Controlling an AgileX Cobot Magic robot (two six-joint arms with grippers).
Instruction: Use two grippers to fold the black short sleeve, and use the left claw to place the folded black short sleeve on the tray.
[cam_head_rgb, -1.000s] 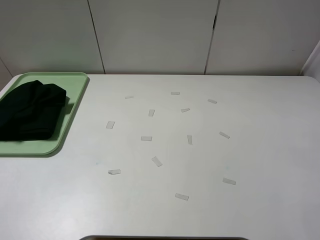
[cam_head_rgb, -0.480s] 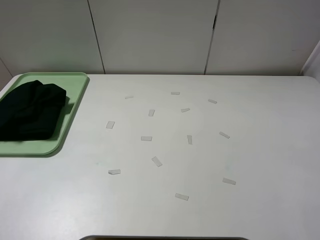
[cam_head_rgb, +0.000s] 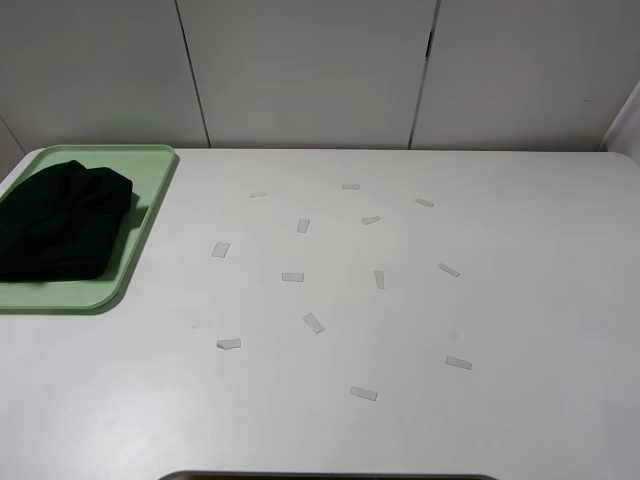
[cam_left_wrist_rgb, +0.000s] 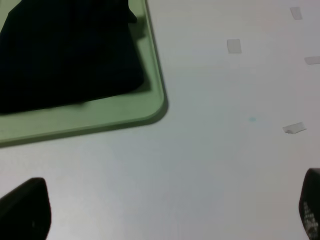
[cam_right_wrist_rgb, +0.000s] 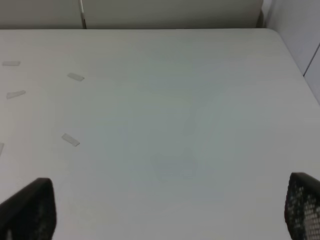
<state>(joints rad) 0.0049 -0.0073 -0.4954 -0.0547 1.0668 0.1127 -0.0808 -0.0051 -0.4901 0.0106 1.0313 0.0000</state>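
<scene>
Black short sleeve (cam_head_rgb: 62, 222), folded into a compact dark bundle, lies inside the light-green tray (cam_head_rgb: 140, 240), which sits on the white counter (cam_head_rgb: 400, 330). In the exterior high view neither arm appears; only the tray with its garment and the counter top are seen, backed by pale wall panels (cam_head_rgb: 310, 70).

Left claw (cam_left_wrist_rgb: 165, 215): its two black fingertips (cam_left_wrist_rgb: 25, 210) show at opposite edges of the left wrist view, set wide apart with nothing between them. The claw hangs above bare counter. Ahead of it and to one side lies the rounded corner of the tray (cam_left_wrist_rgb: 150, 107), well apart from the fingertips; the black short sleeve (cam_left_wrist_rgb: 65, 55) fills most of the visible tray floor and leaves a strip of green rim exposed along the near edge. No lettering or neck label can be made out on the fabric.

Right claw (cam_right_wrist_rgb: 170, 210): both mesh-textured fingertips (cam_right_wrist_rgb: 30, 207) sit at the far edges of the right wrist view, likewise spread wide and holding nothing. Beneath and ahead of this claw is white counter with a few strips of tape on it, running out to the counter's far edge and corner.

Small pale strips of tape (cam_head_rgb: 314, 322) are scattered flat over the middle of the counter, between the two claws' areas; several lie ahead of the left claw (cam_left_wrist_rgb: 294, 128) and a few ahead of the right claw (cam_right_wrist_rgb: 70, 140), none touching either.
</scene>
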